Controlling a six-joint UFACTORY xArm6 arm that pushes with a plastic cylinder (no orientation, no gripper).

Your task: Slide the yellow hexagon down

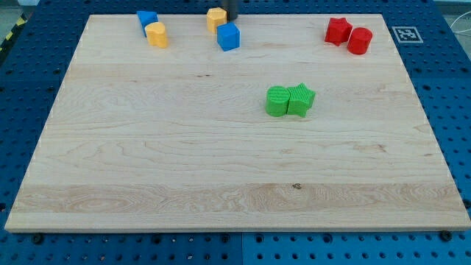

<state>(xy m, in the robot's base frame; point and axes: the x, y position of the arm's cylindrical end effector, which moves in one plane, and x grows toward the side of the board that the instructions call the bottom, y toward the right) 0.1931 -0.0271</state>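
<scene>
Blue pegboard [29, 96] all around, with a big pale wooden board [221, 162] sitting on top and filling most of the view. Off at the view's top right there's a little black-and-white marker tag [404, 34] on the pegboard.

Biggest clump in the open is the green pair, a bit right of centre: a rounded green block [277, 101] touching a green star [301, 99] on its right.

Up at the top right, a red star [338, 31] sits touching a red cylinder [360, 40].

Along the top edge near the middle is the yellow hexagon [216, 18], with a blue cube-ish block [229, 36] just below and to its right, pretty much touching. Further left, another blue block [147, 18] has a second yellow block [156, 34] pressed against its lower right side; can't really make out either shape.

So no fingers here, just the rod, holding nothing. Only a short dark stub pokes in from the top edge, and my tip [230, 18] is right beside the yellow hexagon's right side, just above the blue cube-ish block. Can't tell if it's actually touching.
</scene>
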